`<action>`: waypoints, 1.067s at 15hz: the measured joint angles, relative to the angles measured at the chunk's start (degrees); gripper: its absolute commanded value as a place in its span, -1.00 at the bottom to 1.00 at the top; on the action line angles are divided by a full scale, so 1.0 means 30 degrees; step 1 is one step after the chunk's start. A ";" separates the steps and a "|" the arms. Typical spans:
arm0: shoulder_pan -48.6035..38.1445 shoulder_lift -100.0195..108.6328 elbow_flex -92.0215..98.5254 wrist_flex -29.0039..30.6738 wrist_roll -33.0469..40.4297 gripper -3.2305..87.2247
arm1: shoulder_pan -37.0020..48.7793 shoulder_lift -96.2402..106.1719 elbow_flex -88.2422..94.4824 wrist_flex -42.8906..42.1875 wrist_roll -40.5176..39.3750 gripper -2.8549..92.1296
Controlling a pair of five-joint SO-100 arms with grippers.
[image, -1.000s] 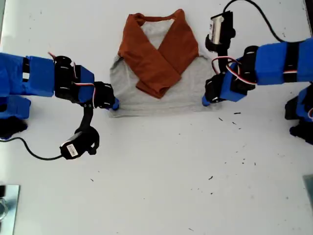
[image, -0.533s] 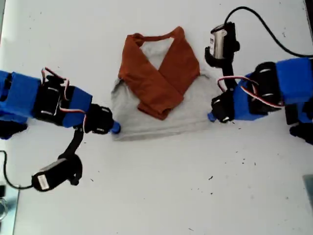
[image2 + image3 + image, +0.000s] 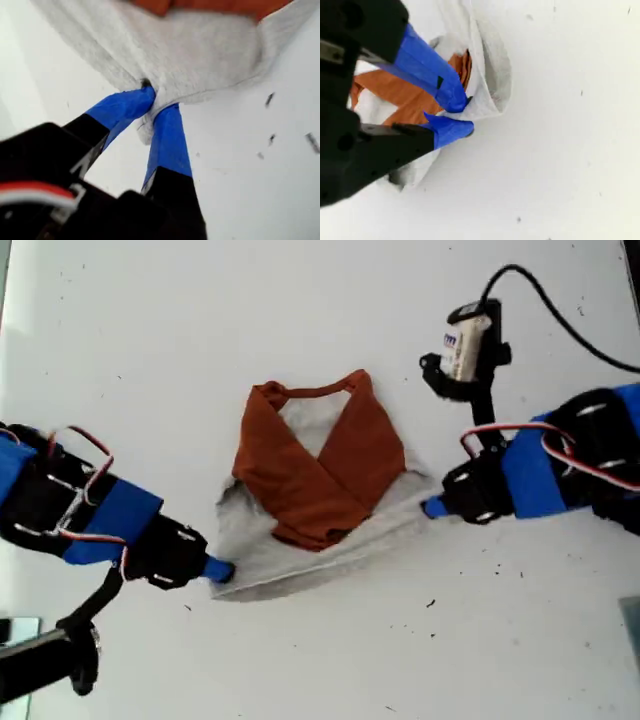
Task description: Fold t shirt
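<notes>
The t shirt [image 3: 310, 485] lies on the counter [image 3: 150, 360], collar toward the exterior view's top, each hem corner pinched by my first claw [image 3: 156, 100] and my second claw [image 3: 461, 116].

A plain white worktop [image 3: 300, 660] is filling the exterior view, lying evenly lit. Small dark specks [image 3: 431, 603] are dotting it toward four o'clock; no wall or window is showing.

My first tool [image 3: 432, 507] [image 3: 155, 100], on the arm reaching in from the exterior view's right, has its blue-taped jaws pinched on the t shirt [image 3: 262, 558]. My second tool [image 3: 218, 570] [image 3: 462, 117] (reaching in low from that view's left) is clamped likewise.
</notes>
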 measured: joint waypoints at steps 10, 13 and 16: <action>-1.9307 1.8955 1.4824 -0.0937 0.5098 -0.50 | 1.8369 1.5234 1.4209 -0.8174 -0.2725 -0.41; -1.7490 2.4023 1.8311 -0.0469 0.4570 -0.75 | 1.7314 2.2998 1.6699 -0.1201 -0.2754 -0.41; -1.2363 3.0615 2.2910 0.0146 0.1846 -0.82 | 1.3096 2.3848 1.8809 -0.0850 -0.1113 -0.52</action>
